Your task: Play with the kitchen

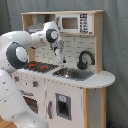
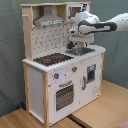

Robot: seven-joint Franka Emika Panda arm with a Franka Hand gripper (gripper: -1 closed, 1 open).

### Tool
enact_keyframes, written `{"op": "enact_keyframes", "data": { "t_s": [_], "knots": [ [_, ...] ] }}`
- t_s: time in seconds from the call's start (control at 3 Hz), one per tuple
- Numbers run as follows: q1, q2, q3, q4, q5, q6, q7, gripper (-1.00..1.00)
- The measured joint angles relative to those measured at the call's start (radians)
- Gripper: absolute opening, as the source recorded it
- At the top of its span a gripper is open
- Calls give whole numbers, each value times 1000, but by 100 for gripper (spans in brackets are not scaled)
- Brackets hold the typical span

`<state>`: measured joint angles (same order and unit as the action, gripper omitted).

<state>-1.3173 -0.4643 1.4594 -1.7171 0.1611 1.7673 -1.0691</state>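
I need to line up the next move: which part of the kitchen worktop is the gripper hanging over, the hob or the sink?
The sink. The gripper hangs above its hob-side end, near the black faucet; the red-ringed hob lies off to the first exterior view's left.
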Motion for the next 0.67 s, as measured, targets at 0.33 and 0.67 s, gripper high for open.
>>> {"op": "enact_keyframes", "data": {
  "t_s": [0.33, 0.67],
  "knots": [
    [31, -7, 1, 66, -32, -63, 26, 100],
    [103, -27, 0, 101, -84, -71, 62, 100]
  ]
}}
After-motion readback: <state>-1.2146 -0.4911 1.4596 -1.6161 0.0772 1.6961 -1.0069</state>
